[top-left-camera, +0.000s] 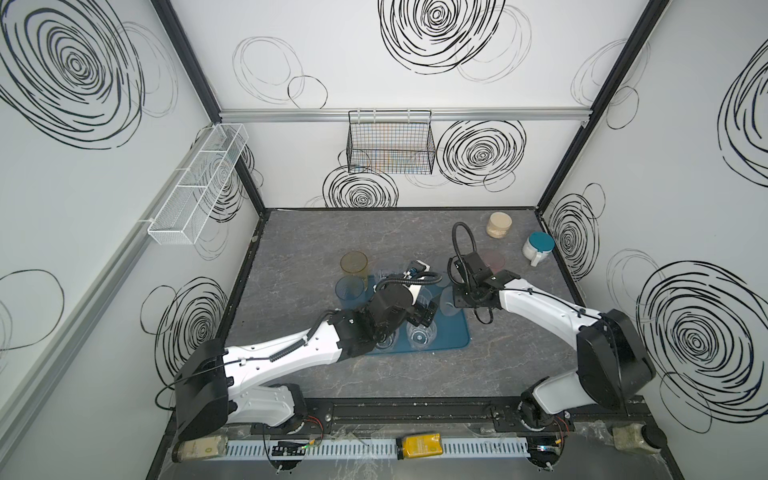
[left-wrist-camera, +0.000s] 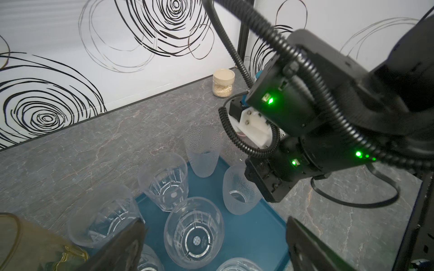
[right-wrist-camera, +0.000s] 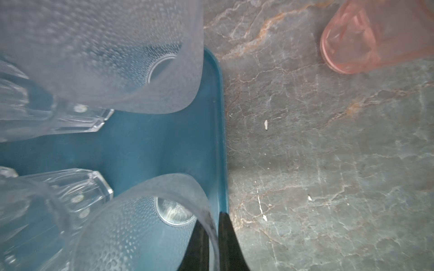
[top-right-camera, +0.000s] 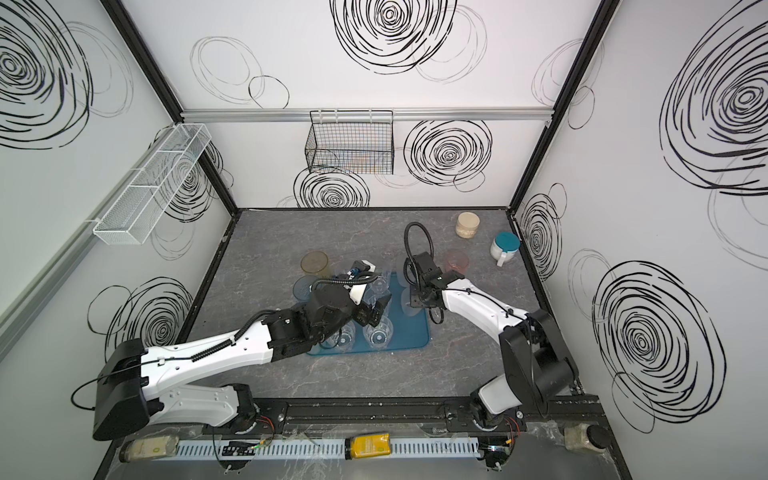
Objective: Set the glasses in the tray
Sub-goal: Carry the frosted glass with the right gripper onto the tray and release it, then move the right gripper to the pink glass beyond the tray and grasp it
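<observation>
On the grey marbled worktop, a flat dark teal-blue rectangular tray with a low rim, partly under both arms. Pinched tight on the rim of a frosted-grey dimpled tumbler, the right gripper, with the tumbler's wall between the jaws. That tumbler upright just inside the tray's right rim, base low over the tray floor, contact not clear. A second frosted-grey dimpled tumbler upright at the tray's far right corner, near the first but apart from it. Over the middle of the tray, the left gripper, jaws spread wide above an upright clear faceted tumbler. More clear faceted tumblers upright around it in the tray. On the worktop near the tray's far left corner, an amber see-through tumbler and a blue see-through tumbler, close together. Off the tray beyond its far right corner, a pink see-through tumbler. Farther back on the right, a squat beige jar and a white handled cup with teal lid.
</observation>
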`<act>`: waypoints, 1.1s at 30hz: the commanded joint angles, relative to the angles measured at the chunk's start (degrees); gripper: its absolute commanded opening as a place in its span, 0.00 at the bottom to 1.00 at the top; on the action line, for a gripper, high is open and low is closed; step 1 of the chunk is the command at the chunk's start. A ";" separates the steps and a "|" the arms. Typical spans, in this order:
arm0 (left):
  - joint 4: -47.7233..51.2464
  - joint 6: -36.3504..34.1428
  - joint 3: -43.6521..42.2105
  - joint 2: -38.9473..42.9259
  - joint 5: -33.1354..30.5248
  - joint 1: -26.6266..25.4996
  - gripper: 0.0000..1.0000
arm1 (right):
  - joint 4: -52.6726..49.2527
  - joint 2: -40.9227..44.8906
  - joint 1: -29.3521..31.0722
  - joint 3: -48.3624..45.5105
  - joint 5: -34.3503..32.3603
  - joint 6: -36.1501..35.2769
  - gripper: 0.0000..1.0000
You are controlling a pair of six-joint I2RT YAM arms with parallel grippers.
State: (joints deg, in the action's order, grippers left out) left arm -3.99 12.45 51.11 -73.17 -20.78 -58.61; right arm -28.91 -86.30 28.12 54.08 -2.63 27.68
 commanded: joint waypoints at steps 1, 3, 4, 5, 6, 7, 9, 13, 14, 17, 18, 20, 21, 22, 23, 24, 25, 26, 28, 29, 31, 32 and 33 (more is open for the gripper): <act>-2.92 -0.03 -1.38 0.94 -0.07 0.99 0.96 | 0.25 -1.24 0.22 1.88 -2.53 0.09 0.05; -3.72 0.21 -2.04 0.95 0.42 1.46 0.96 | 0.60 -1.64 0.49 2.44 -2.79 -0.04 0.07; -4.04 0.38 -2.19 1.00 0.77 1.75 0.96 | 0.73 -1.95 0.76 2.95 -3.19 -0.16 0.08; -4.09 0.35 -2.28 0.84 1.08 1.96 0.96 | 0.53 -2.58 0.95 3.55 -3.69 -0.17 0.08; -4.01 0.24 -2.23 0.70 1.16 2.07 0.96 | 0.47 -3.16 1.06 4.04 -3.79 -0.26 0.08; -4.05 0.12 -2.25 0.60 1.26 2.20 0.96 | 0.21 -3.94 1.09 4.63 -3.85 -0.35 0.09; -4.10 -0.23 -2.42 0.70 1.50 2.48 0.96 | -0.70 -5.03 1.15 5.78 -4.50 -0.48 0.15; -4.70 -0.30 -3.45 1.26 2.13 3.61 0.96 | -3.08 -5.02 1.78 8.61 -5.31 -2.03 0.25; -4.82 -0.28 -3.68 1.36 2.38 3.88 0.96 | -3.72 -4.74 1.79 9.23 -4.96 -2.19 0.27; -4.88 -0.30 -4.00 1.40 2.76 4.93 0.96 | -6.87 -3.20 1.28 12.25 -3.90 -2.47 0.34; -4.72 -0.25 -4.00 1.44 2.85 5.27 0.96 | -8.55 -2.55 0.76 13.87 -2.93 -2.44 0.36; -4.60 -0.48 -4.17 1.80 2.59 6.16 0.96 | -9.91 -0.93 -0.66 16.29 -1.65 -2.75 0.39; -4.54 -0.15 -4.24 2.09 2.85 7.05 0.96 | -9.94 0.05 -1.62 17.17 -2.02 -2.93 0.41; -4.81 0.43 -4.26 2.36 3.99 7.99 0.96 | -9.19 0.87 -2.75 17.32 -2.82 -2.75 0.44; -5.39 1.09 -4.27 2.47 5.24 8.84 0.96 | -7.90 1.57 -3.88 16.83 -4.07 -2.77 0.47; -6.49 1.62 -4.18 2.33 6.10 9.28 0.96 | -6.19 2.20 -5.61 16.19 -6.13 -2.28 0.54; -7.84 1.20 -4.09 2.06 6.67 9.28 0.96 | -4.66 2.51 -7.78 16.10 -6.20 -1.56 0.56; -9.09 -0.30 -4.01 1.69 7.01 8.70 0.96 | -3.47 2.42 -9.89 16.52 -4.70 -0.90 0.56; -12.58 -4.78 -4.35 0.33 4.67 6.08 0.96 | -0.42 2.38 -14.14 17.32 -2.42 2.39 0.57; -13.40 -6.48 -4.28 -0.51 4.34 5.25 0.96 | 1.32 2.55 -15.47 16.79 -3.00 3.43 0.57; -14.26 -8.49 -4.18 -2.28 4.81 4.09 0.96 | 5.92 2.86 -18.65 14.46 -3.60 5.19 0.59; -14.45 -8.49 -4.18 -2.79 5.29 3.90 0.96 | 8.01 2.84 -20.15 13.24 -3.32 5.60 0.59; -14.79 -8.23 -4.31 -3.18 6.14 3.78 0.96 | 9.58 2.46 -21.94 12.38 -3.01 6.25 0.59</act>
State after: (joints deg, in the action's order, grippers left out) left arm -13.96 7.31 47.24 -74.63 -15.81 -54.30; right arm -25.78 -84.05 8.75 68.69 -5.23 30.26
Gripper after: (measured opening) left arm 0.960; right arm 0.590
